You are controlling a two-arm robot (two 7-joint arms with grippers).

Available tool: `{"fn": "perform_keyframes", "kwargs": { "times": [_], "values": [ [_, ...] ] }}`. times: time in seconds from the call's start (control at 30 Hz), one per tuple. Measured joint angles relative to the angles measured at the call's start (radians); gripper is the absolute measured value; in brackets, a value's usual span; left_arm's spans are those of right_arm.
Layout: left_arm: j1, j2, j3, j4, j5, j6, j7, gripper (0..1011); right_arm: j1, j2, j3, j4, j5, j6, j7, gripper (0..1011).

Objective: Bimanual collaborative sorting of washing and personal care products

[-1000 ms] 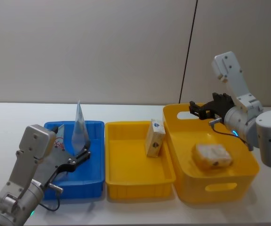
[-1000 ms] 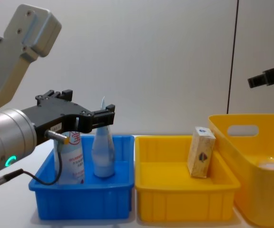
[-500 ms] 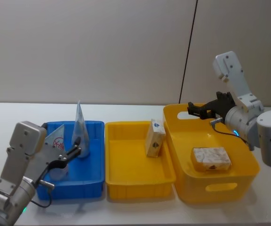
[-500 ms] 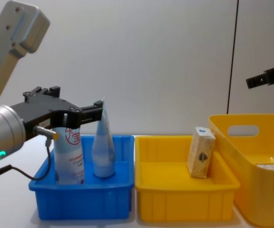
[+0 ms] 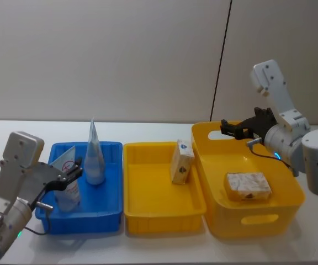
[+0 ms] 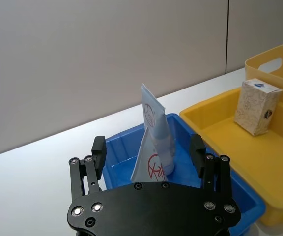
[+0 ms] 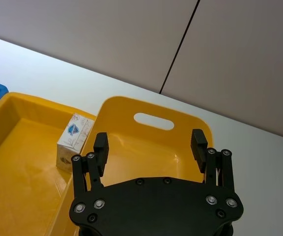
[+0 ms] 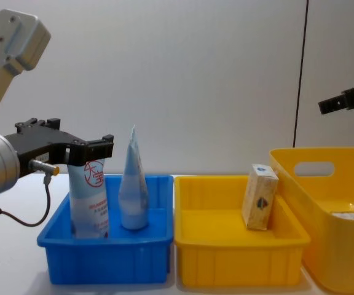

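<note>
— Two tubes, both upright in the blue bin (image 8: pixel 103 263): logo tube (image 8: pixel 91 198) at its L end, plain tube (image 8: pixel 133 192) just beside it, toward the middle. L gripper?

— L gripper (image 6: pixel 148 144) sits level w/ the logo tube's top, jaws wide, holding nothing. From the wrist cam both tubes show between its fingers but farther out. Can't tell if a pad touches.

— How to do it well?

— My read: the step is getting clear of that tube w/o tipping it. Jaws wide, pull straight back or up, no sideways sweep. Tubes are soft, stand crimp-up on a narrow base and are close together, so one nudge prob. drops both.

— R side?

— R gripper (image 7: pixel 150 138) hangs over the deep yellow bin (image 5: pixel 225 223), near its back rim, jaws wide, empty. Flat carton (image 5: pixel 248 185) lies on that bin's floor. Standing carton (image 5: pixel 181 162) is on end in the shallow yellow bin (image 5: pixel 164 216), a bit tilted, at the wall next to the deep one.

— Count?

— Tubes 2, cartons 2, bins 3 (1 blue, 2 yellow), grippers 2.
</note>
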Motion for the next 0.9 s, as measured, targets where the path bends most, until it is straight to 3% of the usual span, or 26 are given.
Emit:
{"fn": "perform_keyframes", "kwargs": {
  "times": [0.4, 0.9],
  "values": [
    [-0.071, -0.017, -0.005, 0.103, -0.020, 0.025, -0.066, 1002, 0.000, 0.000, 0.000, 0.000, 0.000, 0.000, 0.000, 1004],
    [-0.108, -0.025, -0.018, 0.182, -0.044, 0.043, -0.131, 1002, 0.000, 0.000, 0.000, 0.000, 0.000, 0.000, 0.000, 1003]
  ]
}}
